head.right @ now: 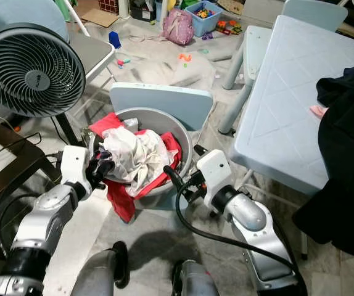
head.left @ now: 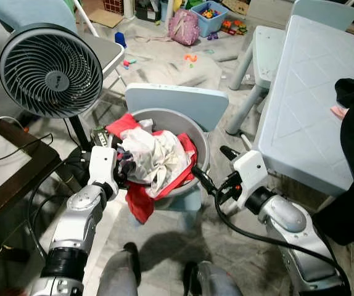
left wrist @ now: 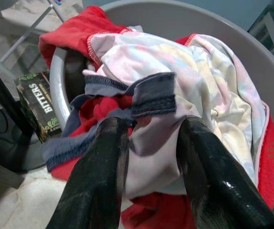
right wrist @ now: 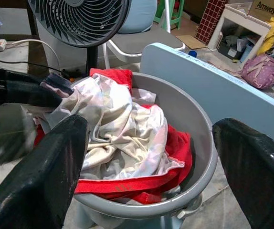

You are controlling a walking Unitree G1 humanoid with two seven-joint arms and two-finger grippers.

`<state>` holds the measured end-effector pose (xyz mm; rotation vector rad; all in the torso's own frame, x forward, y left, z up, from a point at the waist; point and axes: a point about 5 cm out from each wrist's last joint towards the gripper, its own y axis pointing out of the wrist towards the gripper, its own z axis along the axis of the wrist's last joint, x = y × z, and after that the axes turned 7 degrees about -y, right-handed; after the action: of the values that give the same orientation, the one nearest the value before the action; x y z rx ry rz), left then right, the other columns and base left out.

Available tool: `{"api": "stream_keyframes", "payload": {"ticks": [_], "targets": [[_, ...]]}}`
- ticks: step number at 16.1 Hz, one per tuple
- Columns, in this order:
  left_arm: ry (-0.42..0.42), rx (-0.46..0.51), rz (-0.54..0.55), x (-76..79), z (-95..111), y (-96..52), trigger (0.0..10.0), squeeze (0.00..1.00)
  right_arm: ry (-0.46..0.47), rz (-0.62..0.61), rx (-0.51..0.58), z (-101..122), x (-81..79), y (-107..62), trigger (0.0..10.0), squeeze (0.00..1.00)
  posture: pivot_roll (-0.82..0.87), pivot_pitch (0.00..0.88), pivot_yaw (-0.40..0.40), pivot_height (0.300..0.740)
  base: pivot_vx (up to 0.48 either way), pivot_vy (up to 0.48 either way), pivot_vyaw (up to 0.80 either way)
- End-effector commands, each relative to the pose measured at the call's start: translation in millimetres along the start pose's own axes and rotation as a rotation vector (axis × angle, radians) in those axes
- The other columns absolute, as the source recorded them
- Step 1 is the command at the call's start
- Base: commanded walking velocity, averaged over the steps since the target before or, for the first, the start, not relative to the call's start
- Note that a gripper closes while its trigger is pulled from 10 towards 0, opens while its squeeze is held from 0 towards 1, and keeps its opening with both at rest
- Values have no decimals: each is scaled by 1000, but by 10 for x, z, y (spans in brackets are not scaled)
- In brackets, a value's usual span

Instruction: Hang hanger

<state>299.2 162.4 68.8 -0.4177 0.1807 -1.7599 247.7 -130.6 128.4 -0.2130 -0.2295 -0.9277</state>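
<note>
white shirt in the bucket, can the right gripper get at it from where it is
Probably yes: the right gripper is open beside the grey bucket rim, and the white shirt lies on top, uncovered. The left gripper is already at its far side.

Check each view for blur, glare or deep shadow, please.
Eye views: sharp, evenly lit, soft shadow under the grey basket. Left wrist view: clothes sharp, the near fingers soft. Right wrist view: its own fingers out of focus; left edge smeared; no glare.

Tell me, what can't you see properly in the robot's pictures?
- Basket bottom: hidden under the white and red clothes, every view.
- Any hanger: none can be made out among the clothes.
- Dark garment on the table: cut off by the right edge, eye views.
- Left pincer: whether it grips the cloth is unclear.
</note>
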Motion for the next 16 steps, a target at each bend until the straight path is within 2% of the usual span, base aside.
{"api": "stream_keyframes", "payload": {"ticks": [1, 6, 7, 8, 16], "targets": [[5, -9, 10, -20, -16, 29, 10000, 0, -4, 1, -7, -10, 6, -12, 10000, 0, -99, 158, -104, 740, 0, 0, 0], [-19, -25, -7, -7, -30, 146, 10000, 0, -4, -1, -9, -12, 6, -33, 10000, 0, -109, 164, -104, 740, 0, 0, 0], [-48, -25, 1, -13, -30, 168, 9451, 0, -3, -1, -9, -12, 0, -36, 10000, 0, -111, 166, -102, 740, 0, 0, 0], [-85, -25, 3, -15, -30, 188, 0, 0, -1, 1, -10, -13, -7, -38, 10000, 0, -111, 166, -102, 740, 0, 0, 0], [-178, -24, 41, -44, -35, 231, 0, 0, 35, 112, -19, -33, -131, -75, 10000, 0, -109, 165, -101, 740, 0, 0, 0]]}}
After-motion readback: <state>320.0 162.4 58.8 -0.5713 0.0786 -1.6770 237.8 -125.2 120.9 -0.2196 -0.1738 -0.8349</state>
